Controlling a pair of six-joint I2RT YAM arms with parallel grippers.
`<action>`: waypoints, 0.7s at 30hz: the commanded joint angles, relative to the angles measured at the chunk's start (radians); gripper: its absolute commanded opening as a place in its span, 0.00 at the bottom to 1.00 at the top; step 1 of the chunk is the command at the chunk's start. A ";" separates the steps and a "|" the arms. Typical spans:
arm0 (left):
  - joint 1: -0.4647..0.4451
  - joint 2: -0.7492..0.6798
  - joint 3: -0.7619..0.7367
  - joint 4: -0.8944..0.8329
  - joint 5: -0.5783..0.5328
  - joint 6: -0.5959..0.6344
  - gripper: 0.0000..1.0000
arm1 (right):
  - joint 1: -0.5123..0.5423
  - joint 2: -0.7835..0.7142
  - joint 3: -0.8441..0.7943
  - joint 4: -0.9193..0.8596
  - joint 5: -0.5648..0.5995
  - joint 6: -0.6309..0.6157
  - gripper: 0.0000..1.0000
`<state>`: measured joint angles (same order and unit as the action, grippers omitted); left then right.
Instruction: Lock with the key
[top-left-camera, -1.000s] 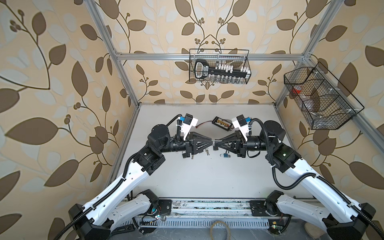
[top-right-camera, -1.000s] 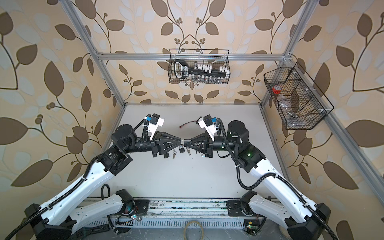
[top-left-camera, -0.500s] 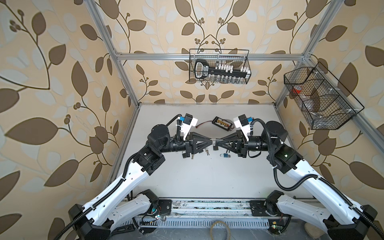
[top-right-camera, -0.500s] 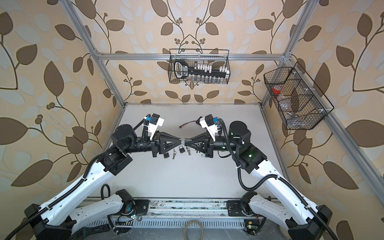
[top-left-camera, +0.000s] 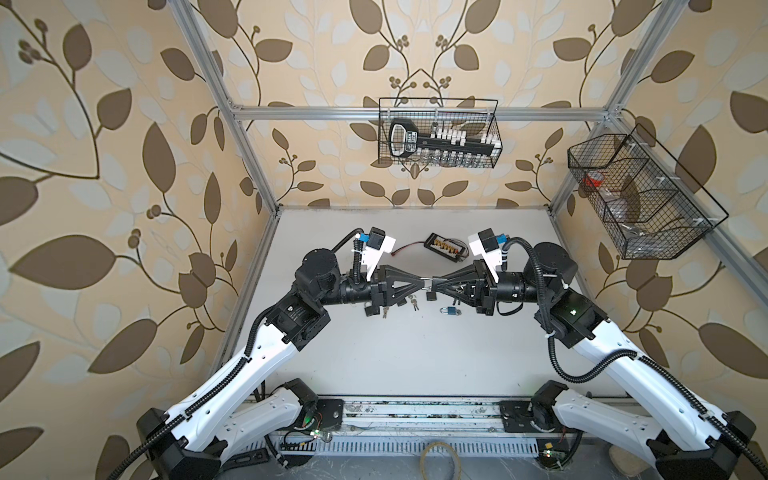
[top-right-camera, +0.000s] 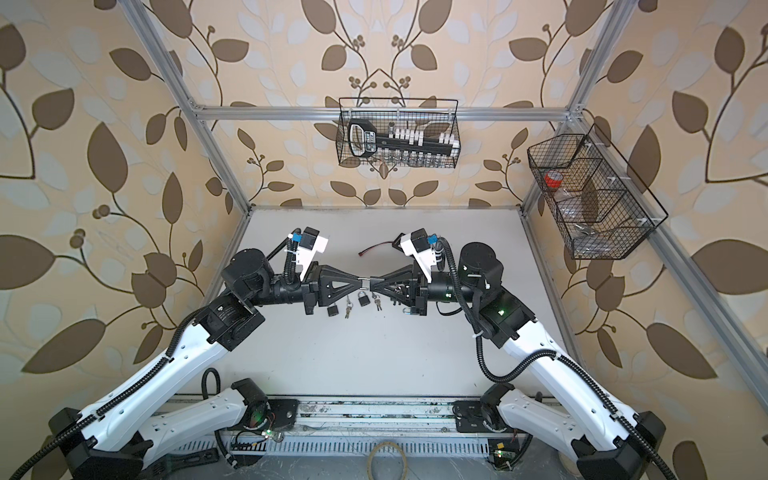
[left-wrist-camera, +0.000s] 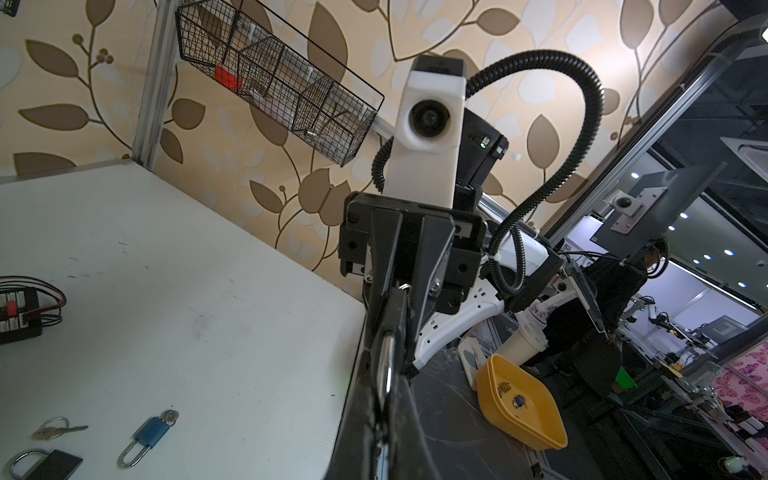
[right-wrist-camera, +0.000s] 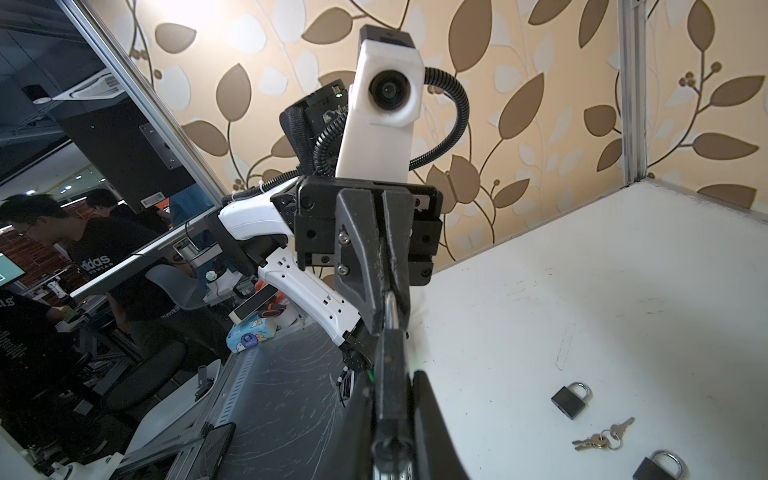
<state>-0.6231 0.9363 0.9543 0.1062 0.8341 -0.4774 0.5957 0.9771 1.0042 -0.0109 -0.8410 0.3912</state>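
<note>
While the black padlock (right-wrist-camera: 390, 374) is clamped in the right gripper (top-left-camera: 434, 280), its shackle (left-wrist-camera: 386, 361) is pinched by the left gripper (top-left-camera: 423, 280) (yep, both raised beside the blue padlock (top-left-camera: 450, 311)).

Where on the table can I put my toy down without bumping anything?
Bare: the front of the table, between the blue padlock and the front rail, and the strip between the connector board and the back wall. Crowded: the middle, where the blue padlock, black padlocks and keys lie close together below the left gripper and right gripper.
</note>
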 joint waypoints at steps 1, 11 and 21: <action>-0.009 -0.020 0.014 0.026 0.012 0.016 0.03 | 0.005 -0.016 -0.005 0.032 0.016 -0.019 0.00; -0.024 -0.006 0.000 0.067 0.019 -0.007 0.00 | 0.005 0.001 -0.011 0.065 0.001 -0.003 0.00; -0.169 0.096 -0.003 0.116 -0.026 0.009 0.00 | 0.054 0.066 0.002 0.143 -0.007 0.031 0.00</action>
<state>-0.6827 0.9558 0.9539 0.1589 0.7612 -0.4812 0.5941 0.9905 1.0023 0.0502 -0.8608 0.4042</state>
